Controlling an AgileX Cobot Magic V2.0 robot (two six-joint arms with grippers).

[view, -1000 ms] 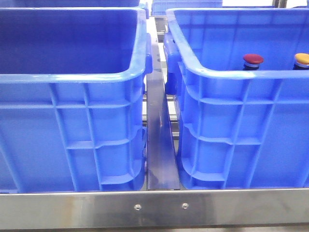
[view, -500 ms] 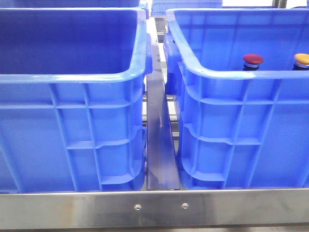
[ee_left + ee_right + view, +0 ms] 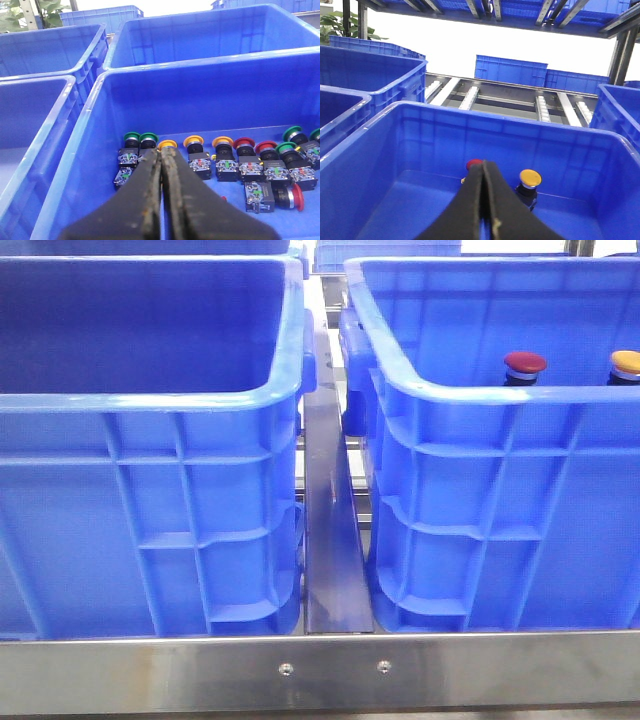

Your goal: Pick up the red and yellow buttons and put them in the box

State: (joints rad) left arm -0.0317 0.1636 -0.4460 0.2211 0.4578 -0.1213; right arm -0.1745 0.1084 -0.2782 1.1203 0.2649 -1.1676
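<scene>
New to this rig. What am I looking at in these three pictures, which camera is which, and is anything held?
A two-armed robot with cameras. The front view looks forward at two blue crates, the left crate and the right crate, on a metal frame. A red button and a yellow button sit in the right one. The other two views sit on the wrists. The left gripper hangs over a crate of assorted push buttons. The right gripper hangs above the red and yellow pair. Both jaws are closed and hold nothing.
</scene>
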